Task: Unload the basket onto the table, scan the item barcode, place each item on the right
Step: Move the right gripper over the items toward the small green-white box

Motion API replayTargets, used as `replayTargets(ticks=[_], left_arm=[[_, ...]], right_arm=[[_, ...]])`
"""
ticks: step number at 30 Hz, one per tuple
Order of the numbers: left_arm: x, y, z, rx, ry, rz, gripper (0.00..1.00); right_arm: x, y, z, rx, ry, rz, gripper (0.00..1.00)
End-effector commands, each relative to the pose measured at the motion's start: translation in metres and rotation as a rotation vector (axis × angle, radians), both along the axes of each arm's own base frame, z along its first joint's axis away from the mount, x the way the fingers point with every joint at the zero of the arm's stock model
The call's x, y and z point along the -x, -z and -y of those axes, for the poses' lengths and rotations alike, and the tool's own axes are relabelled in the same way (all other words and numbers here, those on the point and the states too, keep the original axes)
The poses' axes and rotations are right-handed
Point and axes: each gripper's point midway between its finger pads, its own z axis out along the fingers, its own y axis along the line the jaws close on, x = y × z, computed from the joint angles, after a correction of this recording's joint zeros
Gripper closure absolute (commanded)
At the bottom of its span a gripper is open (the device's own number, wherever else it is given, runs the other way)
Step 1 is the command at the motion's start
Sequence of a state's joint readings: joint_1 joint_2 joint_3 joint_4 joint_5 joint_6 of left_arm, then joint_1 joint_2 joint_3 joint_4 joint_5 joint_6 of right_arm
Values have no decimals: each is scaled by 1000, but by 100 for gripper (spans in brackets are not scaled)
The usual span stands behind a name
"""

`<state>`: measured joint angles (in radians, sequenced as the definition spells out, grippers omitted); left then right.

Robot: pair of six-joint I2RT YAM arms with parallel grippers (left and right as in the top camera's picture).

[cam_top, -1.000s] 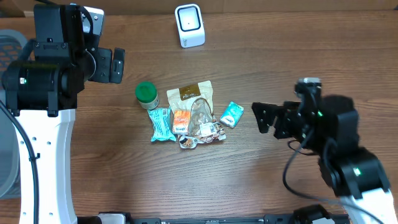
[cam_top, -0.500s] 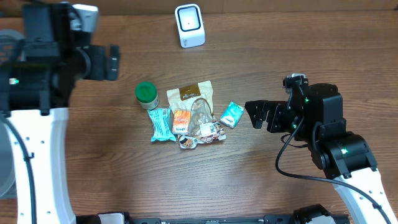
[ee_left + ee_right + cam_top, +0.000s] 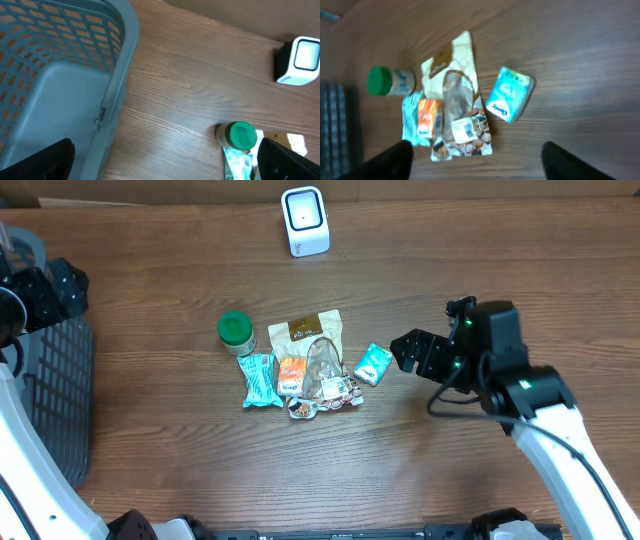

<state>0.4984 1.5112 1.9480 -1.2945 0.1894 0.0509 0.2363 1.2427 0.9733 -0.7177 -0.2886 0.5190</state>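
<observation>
the tissue pack (image 3: 373,364) lay flat on the table (image 3: 480,250) at the right edge of the pile, apart from the pouch (image 3: 305,332) and the jar (image 3: 235,332), so it looked like your easiest pick. your right hand (image 3: 410,352) hung just beside it, fingers spread around nothing, lined up to take it. the scanner (image 3: 305,220) stood well apart at the far edge, window up. your left hand (image 3: 62,288) sat out by the basket (image 3: 50,410), wide open and empty, probably to keep clear.
</observation>
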Motion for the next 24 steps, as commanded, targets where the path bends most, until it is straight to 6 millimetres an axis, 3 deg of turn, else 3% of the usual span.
replayTargets(ticks=[1, 4, 9, 19, 24], left_arm=[[-3, 0, 7, 43, 19, 14, 1], [-3, 0, 7, 43, 19, 14, 1], [-3, 0, 7, 43, 19, 14, 0], [-3, 0, 7, 43, 20, 14, 1], [-3, 0, 7, 43, 20, 14, 0]], right_arm=[[-11, 15, -2, -46, 92, -93, 29], [-16, 39, -5, -63, 141, -185, 50], [-19, 72, -21, -84, 124, -282, 59], [-12, 135, -55, -38, 66, -396, 64], [-16, 152, -51, 5, 86, -402, 64]])
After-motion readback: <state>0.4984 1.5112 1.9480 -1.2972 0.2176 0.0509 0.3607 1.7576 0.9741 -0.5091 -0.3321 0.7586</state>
